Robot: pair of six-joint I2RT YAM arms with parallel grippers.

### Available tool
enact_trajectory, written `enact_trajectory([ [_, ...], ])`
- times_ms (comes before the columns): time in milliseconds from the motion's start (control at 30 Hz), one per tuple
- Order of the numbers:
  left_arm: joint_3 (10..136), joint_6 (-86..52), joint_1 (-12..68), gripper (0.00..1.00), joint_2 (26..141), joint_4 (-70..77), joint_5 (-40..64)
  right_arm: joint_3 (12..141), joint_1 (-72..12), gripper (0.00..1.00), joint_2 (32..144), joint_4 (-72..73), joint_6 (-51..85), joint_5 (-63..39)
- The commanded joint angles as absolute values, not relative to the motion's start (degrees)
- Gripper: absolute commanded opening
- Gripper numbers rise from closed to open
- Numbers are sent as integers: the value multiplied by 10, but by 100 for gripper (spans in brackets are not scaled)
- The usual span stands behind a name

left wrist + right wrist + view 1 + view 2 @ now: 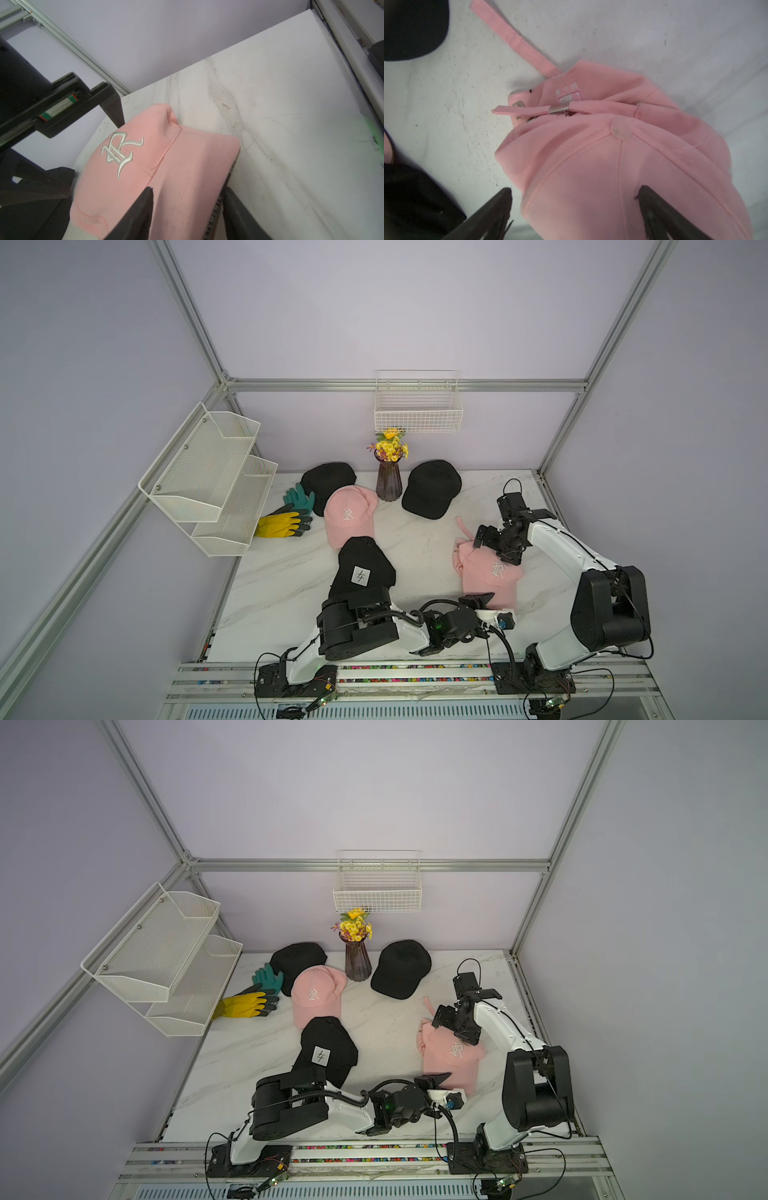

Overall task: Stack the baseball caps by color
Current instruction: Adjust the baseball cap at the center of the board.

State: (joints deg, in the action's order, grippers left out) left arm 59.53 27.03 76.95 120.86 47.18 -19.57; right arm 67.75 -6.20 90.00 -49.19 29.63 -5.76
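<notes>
A marble worktop (286, 585) appears from above in both top views, with two robot arms reaching in from its near edge. On the robot's right, two stacked pink caps (492, 576) lie crown-up with their brims toward the robot. The upper one bears a white embroidered letter. A loose pink strap (512, 39) trails from the lower cap across the worktop.

The left gripper (188, 188) has its jaws about half closed on the stack's brim, one finger on the fabric and the other against the brim's edge. The right gripper (575, 188) hangs over the back of the same stack. Its jaws are spread wide with the crown between them, and they hold nothing.

Farther back on the left, a lone pink cap (349, 516) overlaps a rear black cap (326, 480). A patched black cap (362, 566), marked with a white square, overlaps the lone pink cap's brim. Its own brim is hidden under the left arm's elbow. A second plain black cap (431, 489) sits alone at the back.

A dark ribbed vase (389, 485) of yellow flowers stands between the two rear caps, just beside the lone pink cap. Teal gloves (299, 497) and yellow gloves (277, 526) lie at the left edge, the teal ones touching the rear black cap. A white mesh two-tier shelf (208, 472) hangs on the left wall, and a white wire basket (417, 412) hangs on the back wall.
</notes>
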Motion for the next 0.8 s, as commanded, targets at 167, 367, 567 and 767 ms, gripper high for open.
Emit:
enact_trajectory([
  [167,565,212,762,100,1194,538,-199,713,-65,97,812,-475,330,-16],
  [367,501,129,760,100,1104,565,-190,645,-65,97,740,-493,378,60],
  [567,521,-198,679,90,985,402,-110,580,-43,98,706,-494,415,90],
  [767,669,-354,617,57,1064,251,4,531,-23,97,731,-424,421,30],
])
